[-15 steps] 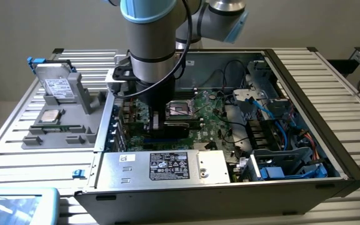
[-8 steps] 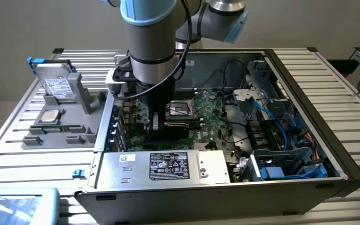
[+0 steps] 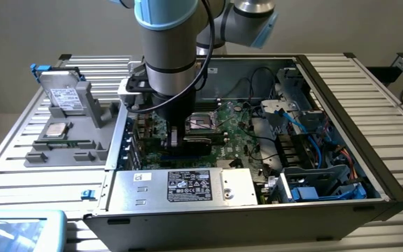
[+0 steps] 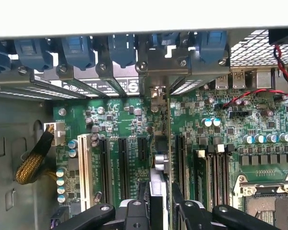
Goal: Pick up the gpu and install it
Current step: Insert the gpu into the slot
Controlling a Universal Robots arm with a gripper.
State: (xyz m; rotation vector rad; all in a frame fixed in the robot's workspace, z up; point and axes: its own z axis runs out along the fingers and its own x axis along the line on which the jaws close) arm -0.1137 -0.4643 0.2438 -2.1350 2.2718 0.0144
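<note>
My gripper (image 4: 159, 194) is down inside the open computer case (image 3: 341, 121), over the green motherboard (image 4: 120, 120). Its black fingers (image 4: 143, 194) are shut on the gpu (image 4: 159, 165), which I see edge-on as a thin upright card between them. The card runs from the fingers to the case's rear wall, where its silver end bracket (image 4: 156, 93) stands among the slot covers. It is lined up over the expansion slots, between two long black slots (image 4: 143, 146). In the exterior view the gripper (image 3: 176, 137) hangs under the arm, with the dark card (image 3: 174, 142) just above the board.
Blue slot latches (image 4: 120, 48) line the rear wall. The CPU socket (image 4: 269, 201) and memory slots (image 4: 211, 167) lie beside the card. Outside the case, a grey fixture (image 3: 69, 142) carries a silver drive (image 3: 65, 97). A power supply (image 3: 187, 186) sits along the case's near side in the exterior view.
</note>
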